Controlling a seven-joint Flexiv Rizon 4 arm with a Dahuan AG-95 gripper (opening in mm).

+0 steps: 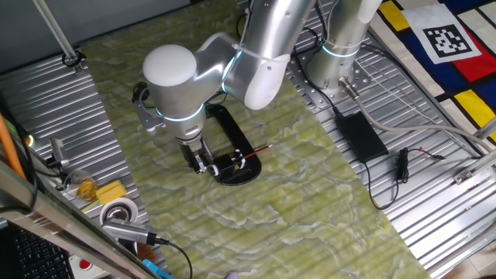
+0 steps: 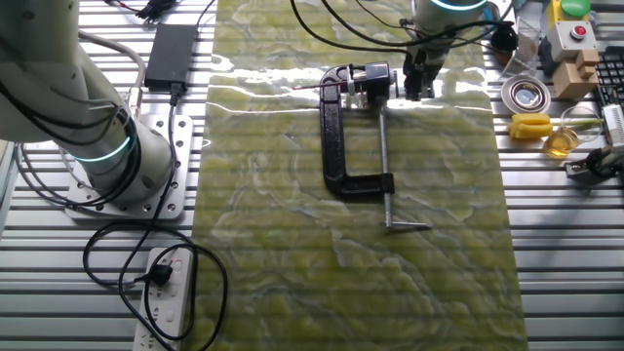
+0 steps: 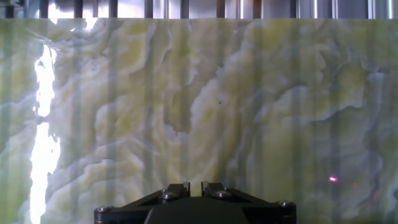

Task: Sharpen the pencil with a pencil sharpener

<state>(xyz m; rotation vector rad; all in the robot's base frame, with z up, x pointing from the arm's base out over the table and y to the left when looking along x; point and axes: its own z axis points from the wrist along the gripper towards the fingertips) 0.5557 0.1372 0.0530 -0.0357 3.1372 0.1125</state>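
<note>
The tool (image 1: 203, 164) points down at the bench (image 1: 310, 217), just left of the sharpener (image 1: 236, 167) in one fixed view. Its two fingers (image 3: 176, 190) meet at the bottom edge of the hand view with only a thin slit between them and nothing in it, so it is clenched and holding nothing. Beyond the fingers that view shows only the green marbled mat (image 3: 205, 106) and a strip of ribbed metal at the far edge.

The sharpener sits on the mat. From the other fixed view its black C-frame (image 2: 336, 146) lies flat, with the silver rod (image 2: 385, 166) running along its right side and ending in a short crossbar near the mat's middle. The small white and black parts (image 2: 369, 80) are at the far end of the frame, and the tool (image 2: 417, 78) hangs just right of them.

The pencil (image 1: 260, 151) rests at a slant on the sharpener, its red shaft sticking out to the right past the oval base in one fixed view. In the other fixed view it is a thin red line (image 2: 310, 89) reaching left from the frame's far end. The tool does not touch it.

A black power brick (image 1: 359, 133) lies on the ribbed metal to the right, well apart. A tape roll (image 1: 118, 211) and a yellow block (image 1: 111, 191) sit off the mat at the near left.
</note>
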